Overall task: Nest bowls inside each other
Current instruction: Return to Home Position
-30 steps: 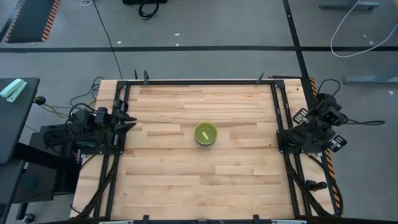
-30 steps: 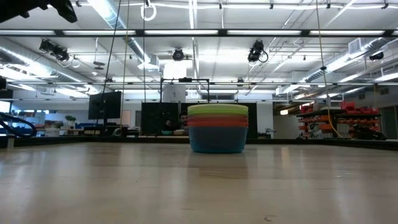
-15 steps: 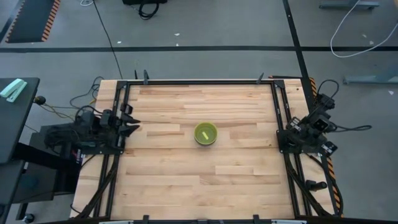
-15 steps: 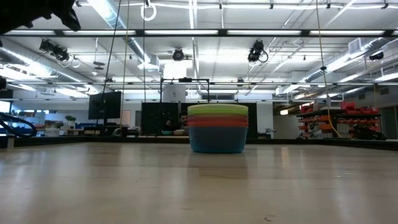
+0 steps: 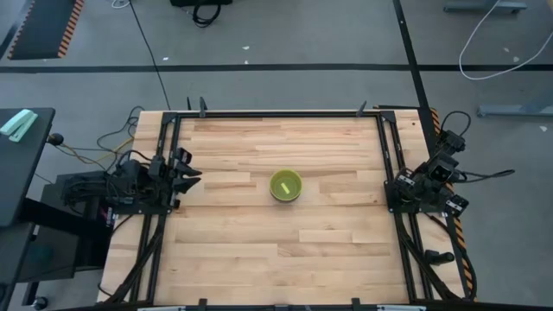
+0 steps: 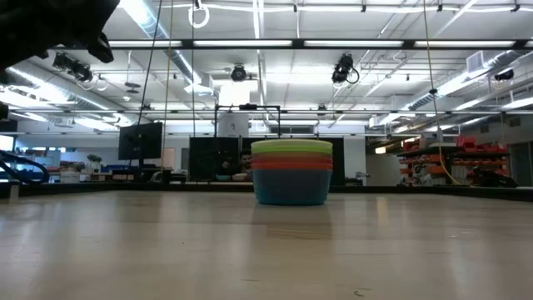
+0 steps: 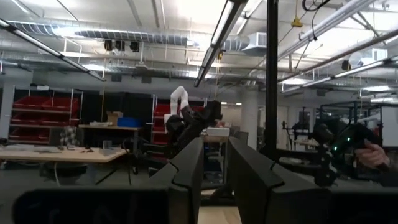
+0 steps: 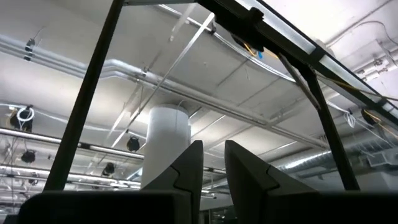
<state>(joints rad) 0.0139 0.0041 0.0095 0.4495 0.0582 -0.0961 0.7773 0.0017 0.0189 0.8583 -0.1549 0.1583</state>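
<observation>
The bowls stand nested in one stack (image 5: 286,186) at the middle of the table, its base on the wood. From above only the green top bowl shows. In the low view the stack (image 6: 291,172) shows a yellow-green rim on top, then orange and pink-red bands, with a blue bowl at the bottom. No purple bowl shows. My left gripper (image 5: 192,175) is at the table's left edge, part open and empty; its wrist view (image 7: 214,168) looks level across the room. My right gripper (image 5: 413,180) is at the table's right edge, part open and empty, pointing up at the ceiling (image 8: 213,163).
Black frame rails (image 5: 164,199) run along the left and right table edges, where the arms are mounted. Bare wood (image 5: 259,250) lies all around the stack. A dark part of an arm (image 6: 58,25) shows at the low view's upper left.
My left gripper has gone a little toward the table's right and near edges, and its arm has come lower in the low view. My right arm has come down a little, and slightly toward the table's left and near edges. The stack has stayed still.
</observation>
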